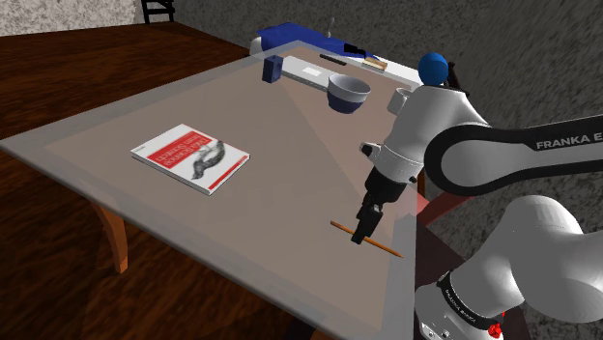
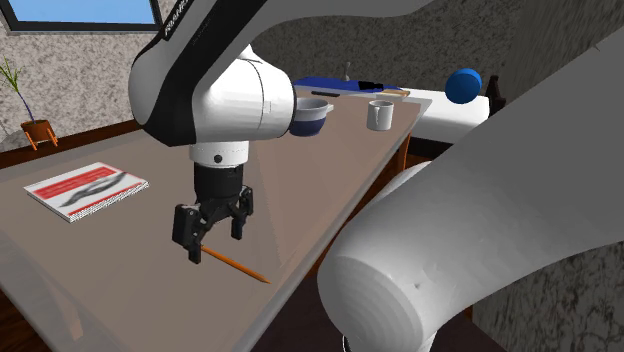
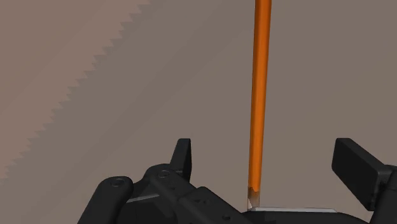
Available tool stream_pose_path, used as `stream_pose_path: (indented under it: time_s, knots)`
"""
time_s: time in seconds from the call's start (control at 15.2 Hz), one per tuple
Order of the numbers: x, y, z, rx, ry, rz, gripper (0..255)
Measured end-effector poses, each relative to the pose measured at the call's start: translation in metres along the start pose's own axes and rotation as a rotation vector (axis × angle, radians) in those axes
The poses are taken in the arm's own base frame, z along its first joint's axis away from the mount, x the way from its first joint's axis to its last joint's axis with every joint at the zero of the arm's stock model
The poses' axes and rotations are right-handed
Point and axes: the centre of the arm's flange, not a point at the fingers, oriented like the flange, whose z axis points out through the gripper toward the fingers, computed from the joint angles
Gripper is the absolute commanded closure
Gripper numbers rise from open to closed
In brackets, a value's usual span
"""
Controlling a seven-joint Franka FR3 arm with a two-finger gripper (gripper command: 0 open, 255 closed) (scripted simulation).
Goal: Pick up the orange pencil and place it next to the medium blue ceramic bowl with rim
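Observation:
The orange pencil (image 1: 387,247) (image 2: 243,267) (image 3: 259,95) lies flat on the brown table (image 1: 290,164), close to the edge nearest the stand. My gripper (image 1: 365,228) (image 2: 212,237) (image 3: 264,154) hangs low over one end of it, open. In the wrist view the pencil runs between the two spread fingers without either touching it. The blue bowl (image 1: 348,92) (image 2: 310,115), white inside, stands at the table's far end, well away from the gripper.
A white mug (image 1: 399,98) (image 2: 380,115) stands beside the bowl. A red and white book (image 1: 190,157) (image 2: 85,190) lies toward the shoulder view's left. A dark blue box (image 1: 273,69) sits at the far edge. Beyond the table are a blue ball (image 1: 433,68) and a low shelf with clutter.

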Motion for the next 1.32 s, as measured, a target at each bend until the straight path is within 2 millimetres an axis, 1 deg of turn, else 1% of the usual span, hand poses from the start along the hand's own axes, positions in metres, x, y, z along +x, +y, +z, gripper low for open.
stream_pose_path:
  time_s: [0.13, 0.2, 0.86, 0.99, 1.32]
  knots:
    - [0.000, 0.000, 0.000, 0.000, 0.000, 0.000, 0]
    - [0.000, 0.000, 0.000, 0.000, 0.000, 0.000, 255]
    - [0.000, 0.000, -0.001, 0.000, 0.002, 0.000, 255]
    - [0.001, -0.001, -0.006, 0.000, 0.001, 0.000, 255]
    - [0.001, -0.007, -0.032, 0.000, 0.001, 0.000, 255]
